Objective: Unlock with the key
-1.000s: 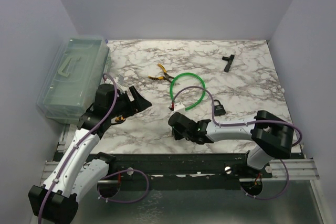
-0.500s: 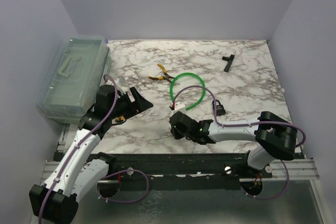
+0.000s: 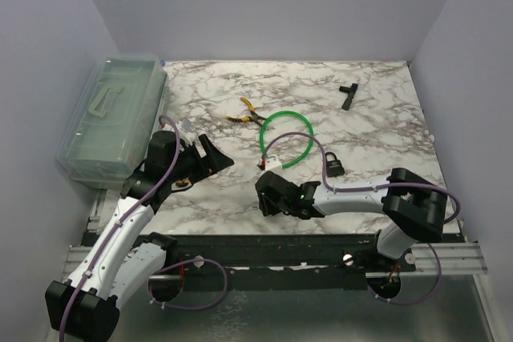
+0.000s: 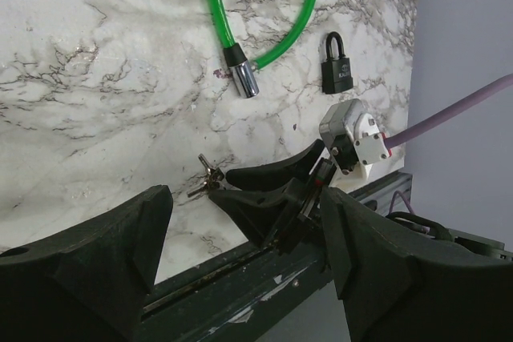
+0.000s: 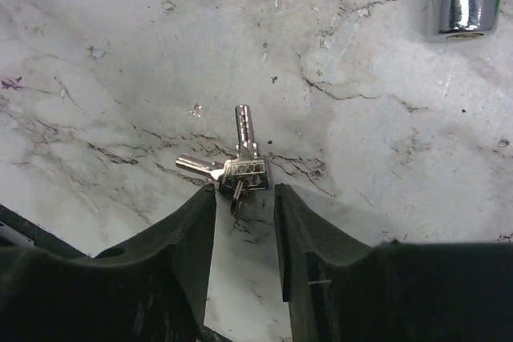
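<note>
operator: what has just changed?

observer: right gripper (image 5: pixel 244 192). a second ago its fingers were pressed almost together. now they stand parted, low over the marble table (image 3: pixel 377 118).

operator: and the key?

observer: the key (image 5: pixel 244 167) shares a small ring with a second one. it lies flat on the marble right at the fingertips, with the ring in the gap. nothing looks pinched.

operator: what does that mean for the task?

observer: i judge the pick is not made yet, and the parted fingers look like a reset for a fresh bite. the padlock (image 3: pixel 333 165) lies apart to the right, near the green cable lock (image 3: pixel 287 138). its shackle looks closed, so the unlocking has not begun.

operator: left side?

observer: left gripper (image 3: pixel 215 153) is spread wide with nothing in it, as it was a second ago.

operator: containers?

observer: one clear lidded box (image 3: pixel 112 110) at the table's left edge, lid on. i can make out nothing through its walls.
</note>
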